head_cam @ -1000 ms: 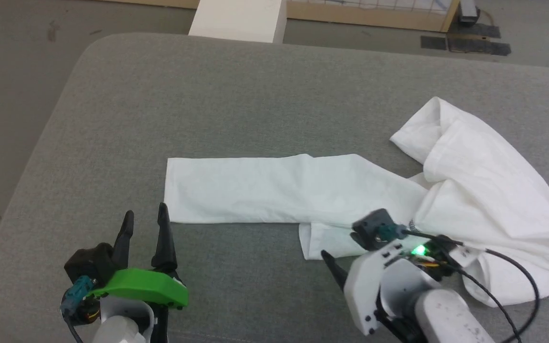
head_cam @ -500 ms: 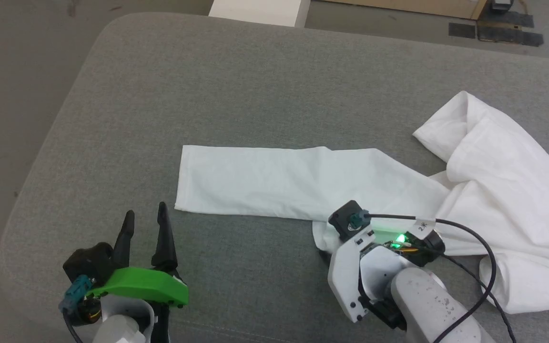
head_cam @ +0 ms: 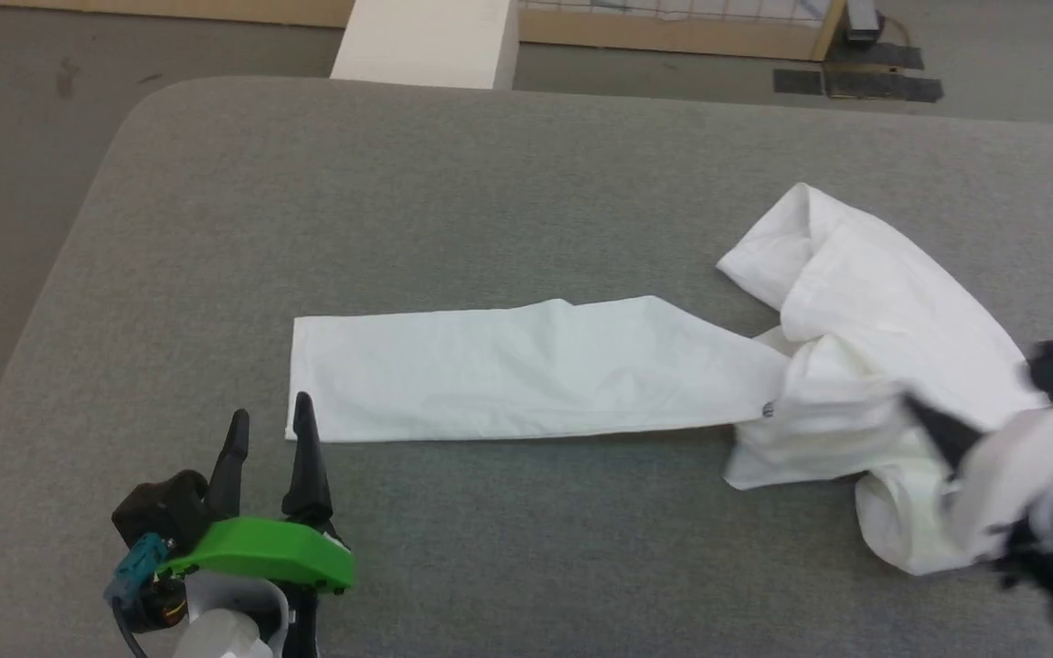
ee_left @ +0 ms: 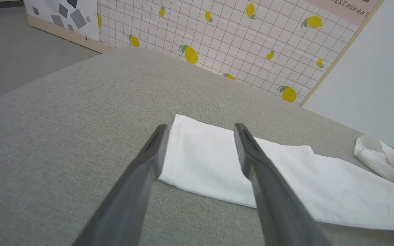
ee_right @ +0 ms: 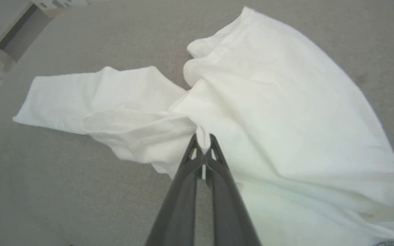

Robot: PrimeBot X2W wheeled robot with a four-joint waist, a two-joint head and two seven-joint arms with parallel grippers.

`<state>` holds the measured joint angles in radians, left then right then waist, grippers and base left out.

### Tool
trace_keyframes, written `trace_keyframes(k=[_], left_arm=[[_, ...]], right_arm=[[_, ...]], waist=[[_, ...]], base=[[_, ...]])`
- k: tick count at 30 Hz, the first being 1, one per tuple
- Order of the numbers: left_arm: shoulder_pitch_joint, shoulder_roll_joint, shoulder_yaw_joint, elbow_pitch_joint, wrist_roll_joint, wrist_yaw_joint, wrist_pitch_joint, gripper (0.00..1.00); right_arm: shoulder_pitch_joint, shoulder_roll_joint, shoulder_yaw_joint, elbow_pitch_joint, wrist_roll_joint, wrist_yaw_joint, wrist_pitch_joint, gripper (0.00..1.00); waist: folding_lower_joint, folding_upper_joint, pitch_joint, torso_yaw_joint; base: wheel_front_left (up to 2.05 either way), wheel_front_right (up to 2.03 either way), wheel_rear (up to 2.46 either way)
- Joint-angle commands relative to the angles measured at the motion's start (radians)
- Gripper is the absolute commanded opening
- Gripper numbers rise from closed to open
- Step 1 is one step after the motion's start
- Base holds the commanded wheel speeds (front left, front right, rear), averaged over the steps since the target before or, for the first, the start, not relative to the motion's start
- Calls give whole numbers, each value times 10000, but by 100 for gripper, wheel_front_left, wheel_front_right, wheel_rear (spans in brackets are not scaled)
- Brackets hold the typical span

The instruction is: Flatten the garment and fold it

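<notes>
Closed right gripper (ee_right: 202, 138) held shirt (ee_right: 286, 102) fold, bunched right. Flat sleeve (head_cam: 508, 370) lay left, cuff beside gaping left gripper (head_cam: 271, 419). Far sign (ee_left: 349, 8) read "RESTAURANT".

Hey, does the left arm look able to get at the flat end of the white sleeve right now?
Probably yes: the open left gripper points at the sleeve end from close by, with nothing between them.

Counted here are one white garment (head_cam: 526, 370), one grey table (head_cam: 398, 183), one white box (head_cam: 426, 41) beyond its far edge, one lemon-printed wall panel (ee_left: 251, 44), and two end effectors, the left end effector (head_cam: 271, 408) and the right end effector (ee_right: 202, 138), with two dark fingers (ee_left: 139, 184) apiece, four altogether.
</notes>
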<state>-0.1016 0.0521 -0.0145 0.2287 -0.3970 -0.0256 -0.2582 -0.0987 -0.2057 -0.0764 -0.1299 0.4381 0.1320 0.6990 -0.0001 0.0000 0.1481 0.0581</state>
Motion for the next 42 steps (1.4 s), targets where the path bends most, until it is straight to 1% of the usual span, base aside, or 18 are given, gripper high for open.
trace_keyframes(k=[1, 2, 4, 7, 11, 13, 15, 17, 19, 21, 22, 23, 25, 28, 32, 35, 38, 42], left_arm=[[56, -18, 1, -23, 56, -24, -36, 100], [50, -18, -7, -22, 57, -27, -36, 100], [21, -18, -37, -22, 56, -37, -36, 100], [-27, -18, -62, -13, 44, -36, -36, 100], [-126, -18, -151, 15, 32, -44, -36, 100], [-170, -18, -180, 20, 29, -56, -36, 100], [-219, -18, -215, 49, 28, -92, -36, 100], [-264, -18, -226, 73, 29, -112, -36, 100], [-287, -18, -220, 100, 36, -122, -36, 100], [-295, -18, -216, 130, 41, -131, -36, 100], [-297, -18, -212, 142, 42, -137, -36, 100], [-294, -18, -203, 162, 45, -142, -36, 100], [-285, -18, -176, 184, 54, -153, -36, 100], [-273, -18, -156, 217, 53, -144, -36, 100], [-416, -18, -329, 326, -68, -192, -36, 100], [-860, -18, -739, 465, -164, -299, 158, 100], [-1565, -18, -1406, 757, -178, -415, 879, 100], [-2740, -18, -2809, 1369, -119, -647, 2592, 100]], right_arm=[[73, 77, -610, -249, 34, -13, 111, 0], [37, 196, -1276, -398, 94, -13, 186, 0], [-95, 207, -2377, -520, -66, -13, 374, 0], [-647, 460, -4129, -349, -133, -13, 542, 0], [-1479, 170, -6538, 299, -1241, -13, 501, 0], [-1806, -109, -7352, 715, -1810, -13, 305, 0], [-2242, -371, -8343, 1214, -2429, -13, -156, 0], [-2516, -561, -8998, 1571, -3027, -13, -599, 0], [-2670, -743, -9437, 2021, -3640, -13, -1091, 0], [-2803, -741, -9705, 2440, -4069, -13, -1489, 0], [-2869, -697, -9737, 2610, -4179, -13, -1625, 0], [-2902, -624, -9621, 2802, -4228, -13, -1737, 100], [-2966, -525, -9263, 2961, -4074, -13, -2059, 100], [-2852, -457, -8418, 2906, -3659, -13, -2702, 100], [-2542, -268, -7246, 2485, -3022, -13, -3631, 100], [-2248, 36, -6514, 2093, -2869, -13, -4145, 100], [-1967, 416, -6055, 1882, -2720, -13, -4288, 100], [-1658, 845, -5612, 1702, -2646, -13, -4258, 100]], waist=[[1, 0, -82, -225], [1, 0, -84, -301], [1, 0, -71, -416], [1, 0, -47, -563], [1, 0, 38, -616], [1, 0, 84, -601], [1, 0, 130, -546], [1, 0, 189, -497], [1, 0, 215, -452], [1, 0, 246, -411], [1, 0, 249, -398], [1, 0, 246, -384], [1, 0, 243, -378], [1, 0, 213, -406], [1, 0, 147, -430], [1, 0, 115, -406], [1, 0, 88, -374], [1, 0, 76, -432]], base=[[0, 0, 0], [0, 0, 0], [0, 0, 0], [0, 0, 0], [0, 0, 0], [0, 0, 0], [0, 0, 0], [0, 0, 0], [0, 0, 0], [0, 0, 0], [0, 0, 0], [0, 0, 0], [0, 0, 0], [0, 0, 0], [0, 0, 0], [0, 0, 0], [0, 0, 0], [0, 0, 0]])
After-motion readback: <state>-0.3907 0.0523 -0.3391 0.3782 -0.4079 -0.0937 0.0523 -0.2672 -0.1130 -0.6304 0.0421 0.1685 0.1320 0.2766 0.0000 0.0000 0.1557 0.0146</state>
